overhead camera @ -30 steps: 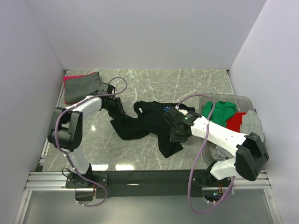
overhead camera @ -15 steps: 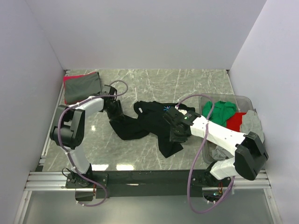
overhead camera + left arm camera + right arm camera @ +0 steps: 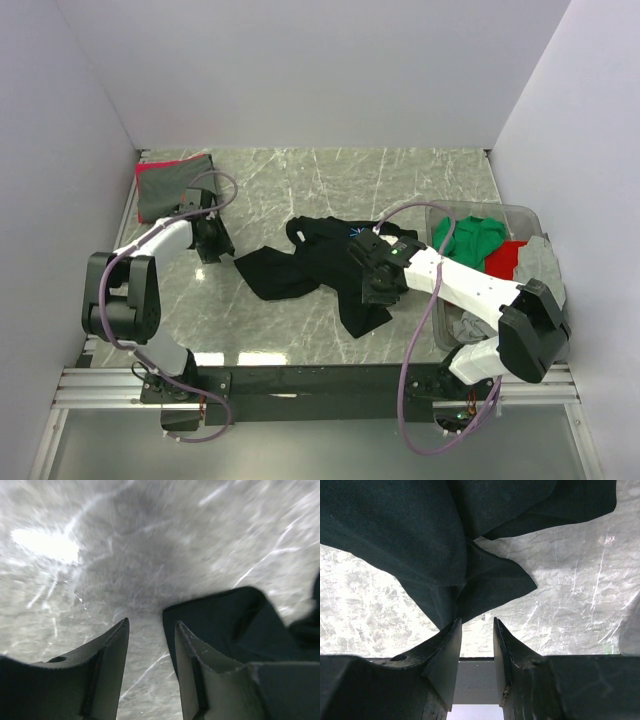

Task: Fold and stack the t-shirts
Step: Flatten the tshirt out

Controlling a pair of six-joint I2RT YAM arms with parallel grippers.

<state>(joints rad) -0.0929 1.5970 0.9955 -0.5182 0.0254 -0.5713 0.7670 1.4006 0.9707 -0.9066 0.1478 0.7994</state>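
Black cloth, limp and light: the black t-shirt lies crumpled in the middle of the counter, between the arms. The left fingers stand apart over bare marble just beside its edge, holding nothing. The right fingers hover narrowly parted at a drooping corner (nothing pinched, apparently). It will likely sag and bunch, so hems or corners look best to pinch.

Bare surface lies behind the black shirt. The bin blocks the right side, folded shirts the far-left corner.
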